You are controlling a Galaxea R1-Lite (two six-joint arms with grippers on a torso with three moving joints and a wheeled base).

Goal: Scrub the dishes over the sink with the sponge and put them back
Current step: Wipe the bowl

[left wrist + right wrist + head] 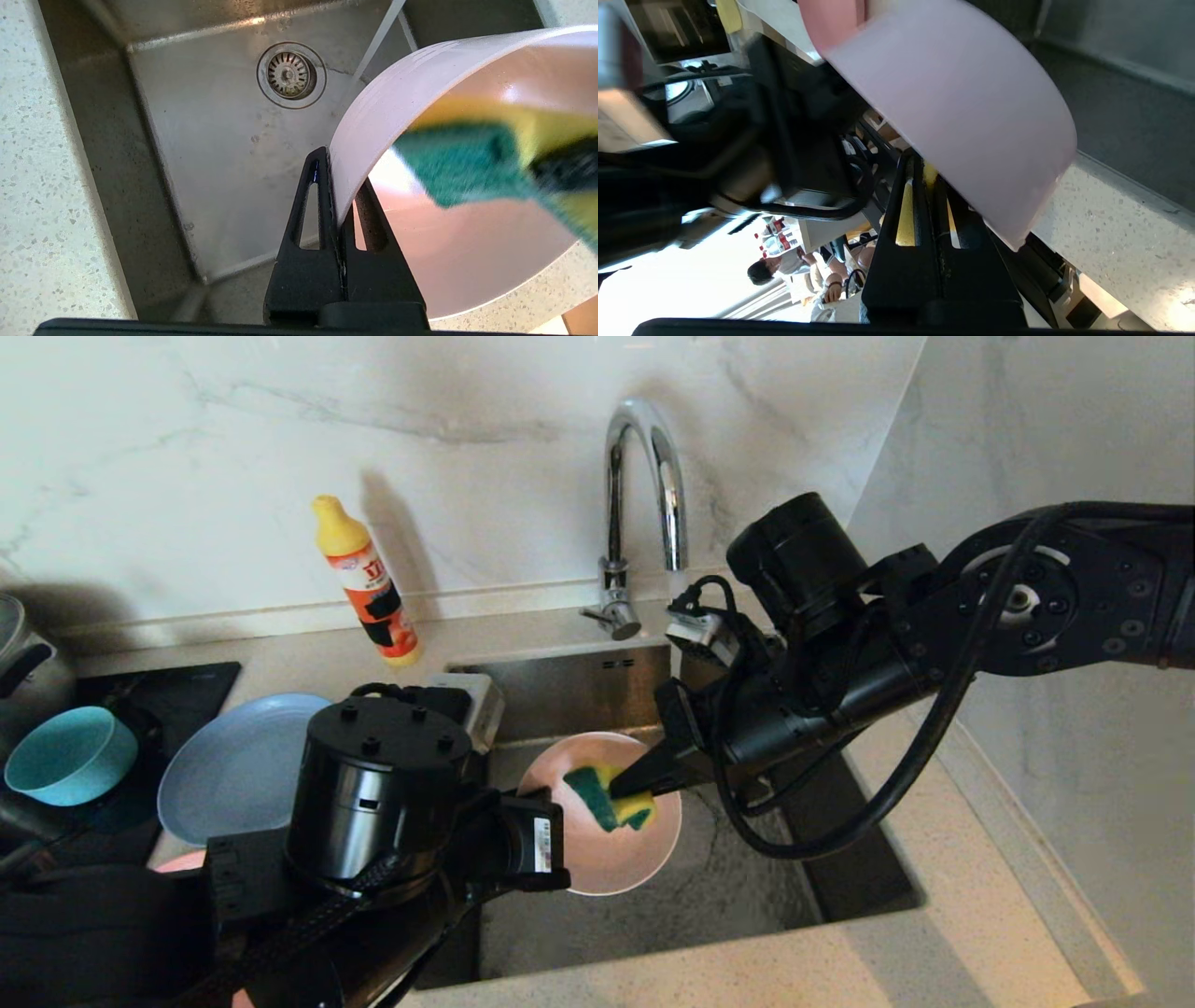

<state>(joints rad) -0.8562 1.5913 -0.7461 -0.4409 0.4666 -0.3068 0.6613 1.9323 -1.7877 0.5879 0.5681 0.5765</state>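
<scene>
I am mid-scrub: the pale pink bowl (607, 840) hangs tilted over the steel sink (709, 896), its mouth turned toward my right arm, and the yellow-and-green sponge (611, 795) sits inside against its inner face. To do this well I want to keep the bowl steady above the basin with the left arm and sweep the sponge round the inner wall and base with its green scouring side on the plastic. I must press lightly, since the bowl is held only by its rim and a hard push could twist it out of the grip.

The left pincer (337, 186) is pressed together on the bowl's rim, one finger outside the wall and one inside, above the drain strainer (290, 74). The right pincer (627, 786) pinches the sponge at its yellow end. In its own wrist view I see only a sliver of yellow between the fingers, so how deep the grip sits is a guess.

The other dishes wait on the counter (952, 933) to my left: the large blue plate (233, 770) and the teal bowl (70, 756), with the orange detergent bottle (369, 583) behind them by the wall.
</scene>
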